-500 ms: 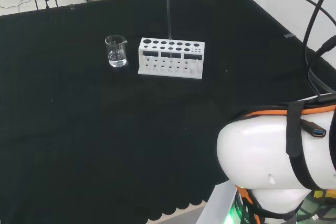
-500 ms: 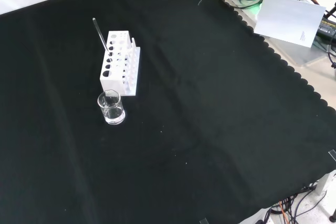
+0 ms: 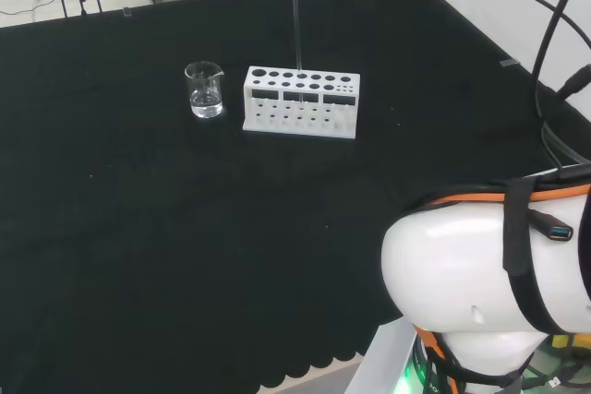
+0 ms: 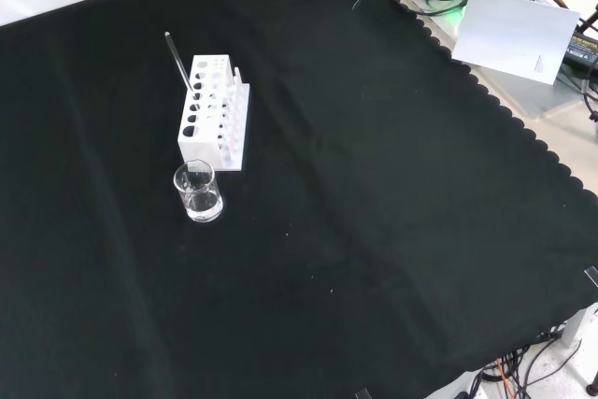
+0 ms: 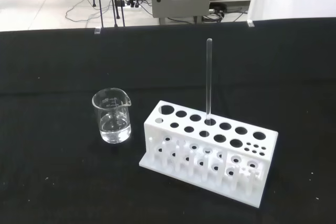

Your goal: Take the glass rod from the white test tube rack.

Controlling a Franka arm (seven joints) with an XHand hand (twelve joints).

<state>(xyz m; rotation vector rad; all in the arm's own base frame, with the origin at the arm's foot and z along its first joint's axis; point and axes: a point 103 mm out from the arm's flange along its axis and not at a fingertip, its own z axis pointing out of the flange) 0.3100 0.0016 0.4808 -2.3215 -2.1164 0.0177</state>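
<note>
In the head view the glass rod [image 3: 296,34] stands upright in the white test tube rack [image 3: 301,101], with a small beaker [image 3: 204,89] to its left. The front view shows the rod leaning slightly, untouched. In the wrist view both sit well ahead; the hand's state cannot be told. Judging from this, reaching, grasping and lifting all remain.

On the black-cloth tabletop [image 4: 392,193] there was one white plastic test tube rack [image 5: 207,150] with rows of round holes. One thin clear glass rod [image 5: 208,80] stood in it. There was also one small clear glass beaker [image 5: 112,115] with some clear liquid.
</note>
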